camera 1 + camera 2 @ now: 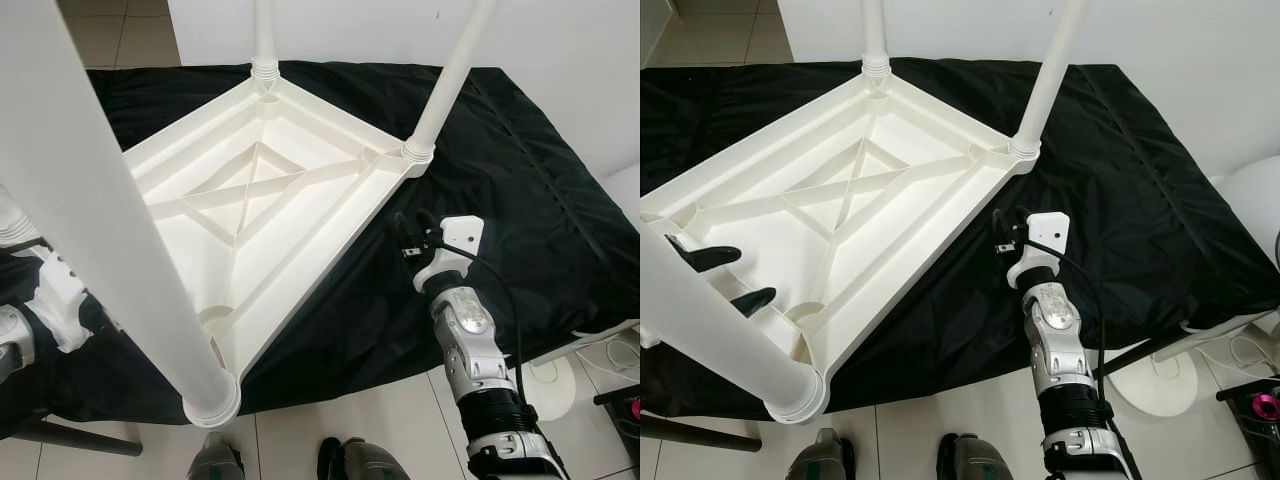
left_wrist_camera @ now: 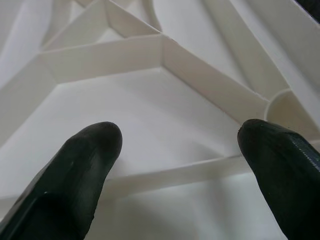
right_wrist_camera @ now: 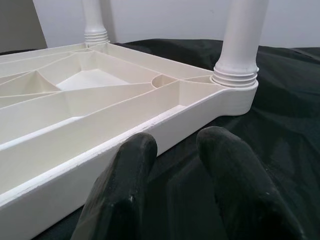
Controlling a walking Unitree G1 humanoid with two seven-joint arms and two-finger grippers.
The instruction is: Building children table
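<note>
On black cloth [image 1: 520, 180], ribbed white tabletop [image 1: 250, 190]

Head views look down; wrist views close, sharing tabletop [image 1: 260, 190].

Quick count from my end: one white tabletop [image 1: 250, 190], flipped upside down on one black cloth [image 1: 520, 180]. I count four white legs standing in its corners: one at the far corner [image 1: 264, 30], one at the right-hand corner [image 1: 450, 80], one at the left-hand corner, and one at the near corner [image 1: 90, 220]. Two grippers: the left gripper [image 1: 725, 278] over the tabletop's underside, fingers apart, and the right gripper [image 1: 405, 233] just off its right edge, fingers a little apart. Two robot feet [image 1: 215, 462] below the near corner.
</note>
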